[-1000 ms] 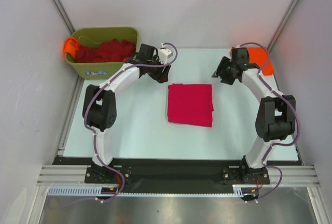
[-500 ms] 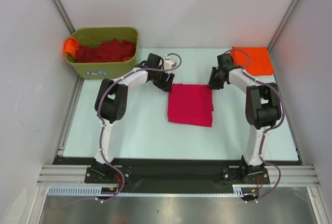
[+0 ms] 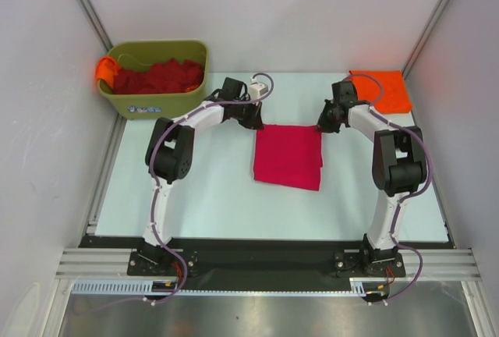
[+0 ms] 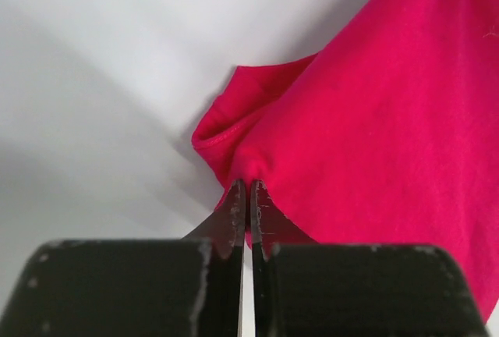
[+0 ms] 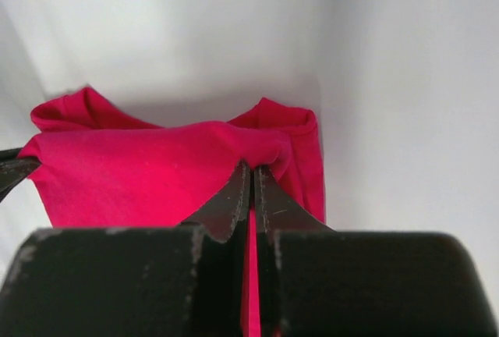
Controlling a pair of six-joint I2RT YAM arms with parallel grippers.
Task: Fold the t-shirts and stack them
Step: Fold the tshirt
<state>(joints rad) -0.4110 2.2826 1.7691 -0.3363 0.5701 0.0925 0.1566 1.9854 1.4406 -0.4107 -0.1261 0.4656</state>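
A crimson-pink t-shirt [image 3: 288, 156] lies folded into a rectangle at the table's middle. My left gripper [image 3: 258, 124] is shut on its far left corner, the cloth [image 4: 374, 118] bunched at the fingertips [image 4: 236, 196]. At the far right corner my right gripper [image 3: 320, 125] is shut on the same t-shirt [image 5: 156, 177], with cloth pinched between the jaws. A bright orange t-shirt [image 3: 381, 91] lies folded at the far right. Dark red t-shirts [image 3: 156, 76] are heaped in the bin at the far left.
The olive-green bin [image 3: 156, 103] stands at the far left corner, with an orange piece of cloth [image 3: 105, 66] draped over its left rim. White walls enclose the pale table [image 3: 203, 189] on three sides.
Both arms came down to the crimson-pink t-shirt's far edge and closed on its two far corners. The shirt itself has barely shifted.
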